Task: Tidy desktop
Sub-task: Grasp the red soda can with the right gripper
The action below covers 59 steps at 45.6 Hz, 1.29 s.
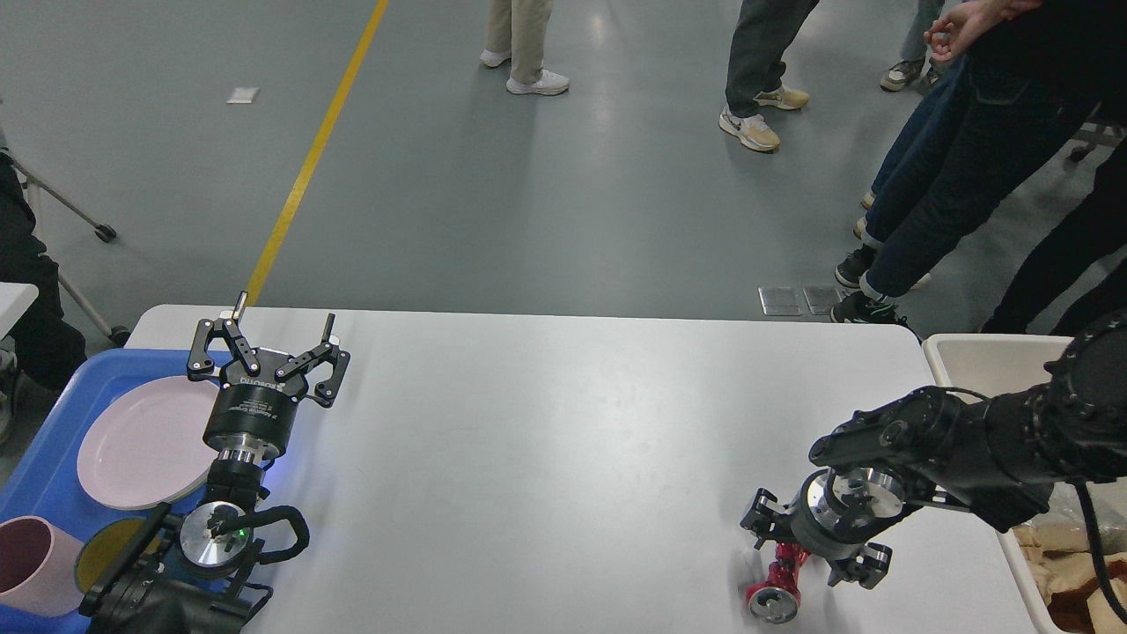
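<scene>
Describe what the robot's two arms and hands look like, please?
Both arms are black. The left hand has two thin black linkage fingers with pale tips on a round black body bearing small white lettering; below it sit a silver disc with a green light, a looped black cable and a bluish glow. The right hand shows a similar silver disc and black linkage parts.

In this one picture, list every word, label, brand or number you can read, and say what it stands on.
"ROBOTIQ", white print on the body of the left gripper, barely legible.
Smaller white lines below it on the same gripper's black wrist collar: too small to read.
The crushed red can: shiny print, nothing legible.
The desktop, blue tray and pink plate: no text visible.
</scene>
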Each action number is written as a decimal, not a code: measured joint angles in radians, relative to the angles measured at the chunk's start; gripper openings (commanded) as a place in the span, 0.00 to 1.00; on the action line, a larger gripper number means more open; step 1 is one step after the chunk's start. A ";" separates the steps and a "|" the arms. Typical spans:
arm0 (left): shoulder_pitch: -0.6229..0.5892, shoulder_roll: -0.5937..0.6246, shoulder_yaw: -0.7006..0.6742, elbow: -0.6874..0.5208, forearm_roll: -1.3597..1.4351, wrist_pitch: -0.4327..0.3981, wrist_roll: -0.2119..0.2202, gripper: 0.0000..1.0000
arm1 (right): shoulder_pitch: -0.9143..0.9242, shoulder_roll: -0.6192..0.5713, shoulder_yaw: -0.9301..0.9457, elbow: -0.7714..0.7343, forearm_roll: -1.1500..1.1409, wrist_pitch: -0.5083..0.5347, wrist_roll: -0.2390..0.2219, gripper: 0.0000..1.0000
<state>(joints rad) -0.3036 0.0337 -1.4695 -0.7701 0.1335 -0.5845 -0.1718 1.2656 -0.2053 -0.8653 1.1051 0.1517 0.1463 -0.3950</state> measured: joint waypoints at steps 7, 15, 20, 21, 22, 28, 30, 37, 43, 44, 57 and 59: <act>0.000 0.000 0.000 0.000 0.000 0.000 0.000 0.97 | -0.028 0.012 0.001 -0.033 0.000 -0.031 0.001 0.67; 0.000 0.000 0.000 0.000 0.000 0.000 0.000 0.97 | -0.034 0.012 0.016 -0.036 0.006 -0.032 0.001 0.48; 0.000 0.000 0.000 0.000 0.000 0.000 0.000 0.97 | -0.041 0.012 0.022 -0.037 0.013 -0.035 0.003 0.23; 0.000 0.000 0.000 0.000 0.000 0.000 0.000 0.97 | -0.041 0.011 0.022 -0.037 0.014 -0.035 0.004 0.15; 0.000 0.000 0.000 0.000 0.000 0.000 0.000 0.97 | -0.042 0.011 0.023 -0.037 0.015 -0.035 0.004 0.06; 0.000 0.000 0.000 0.000 0.000 0.000 0.000 0.97 | -0.047 0.011 0.024 -0.037 0.016 -0.036 0.006 0.00; 0.000 0.000 0.000 0.000 0.000 0.000 0.000 0.97 | -0.048 0.011 0.026 -0.037 0.016 -0.036 0.006 0.00; 0.000 0.000 0.000 0.000 0.000 0.000 0.000 0.97 | -0.045 0.012 0.030 -0.035 0.017 -0.034 0.006 0.00; 0.000 0.000 0.000 0.000 0.000 0.000 0.000 0.97 | -0.041 0.009 0.030 -0.034 0.017 -0.032 0.006 0.00; 0.000 0.000 0.000 0.000 0.000 0.000 0.000 0.97 | -0.040 0.008 0.030 -0.034 0.017 -0.031 0.006 0.00; 0.000 0.000 0.000 0.000 0.000 0.000 0.000 0.97 | 0.004 -0.024 0.018 -0.012 0.017 -0.007 -0.003 0.00; 0.000 0.000 0.000 0.000 0.000 0.000 0.000 0.97 | 0.023 -0.032 0.011 -0.002 0.018 0.006 -0.005 0.00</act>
<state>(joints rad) -0.3037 0.0337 -1.4695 -0.7701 0.1335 -0.5844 -0.1718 1.2890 -0.2371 -0.8547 1.1028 0.1697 0.1523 -0.3996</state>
